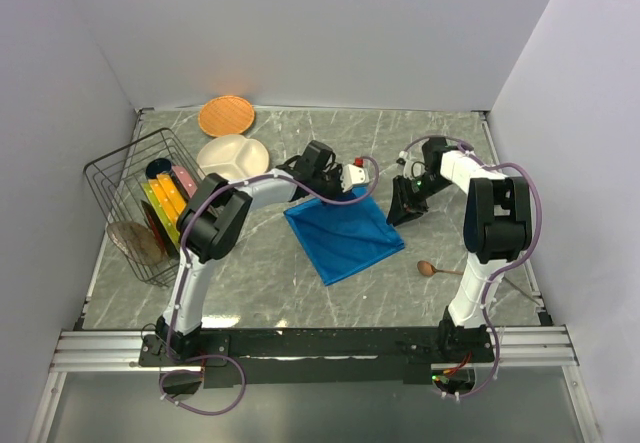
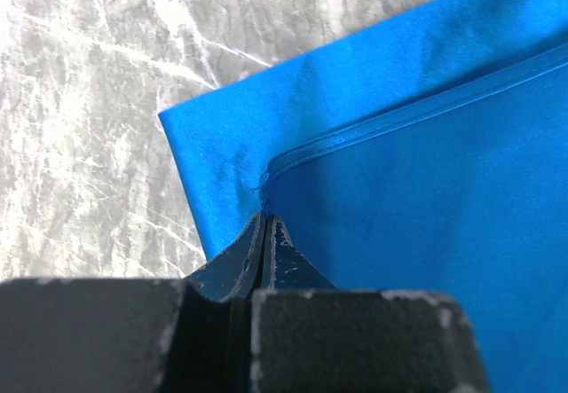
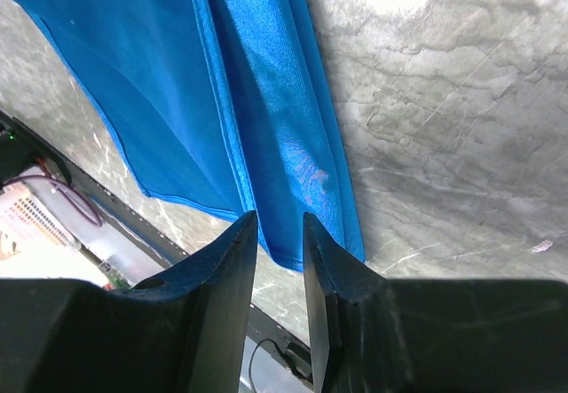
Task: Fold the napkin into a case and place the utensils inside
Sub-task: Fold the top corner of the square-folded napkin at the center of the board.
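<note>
The bright blue napkin (image 1: 345, 238) lies on the marble table, folded into layers. In the left wrist view a hemmed upper layer lies over a lower layer of the napkin (image 2: 426, 189). My left gripper (image 2: 266, 217) is shut, its tips pinching the puckered corner of that upper layer, at the napkin's far corner (image 1: 362, 191). My right gripper (image 1: 402, 213) hovers by the napkin's right edge. Its jaws stand apart (image 3: 280, 217), and a corner of the napkin (image 3: 266, 100) shows beyond the gap, not gripped. A brown wooden spoon (image 1: 440, 270) lies to the right of the napkin.
A white divided plate (image 1: 232, 155) and an orange plate (image 1: 226, 115) sit at the back left. A wire basket (image 1: 115, 178) with colourful flat plates stands at the left edge. Grey walls close in the table on three sides.
</note>
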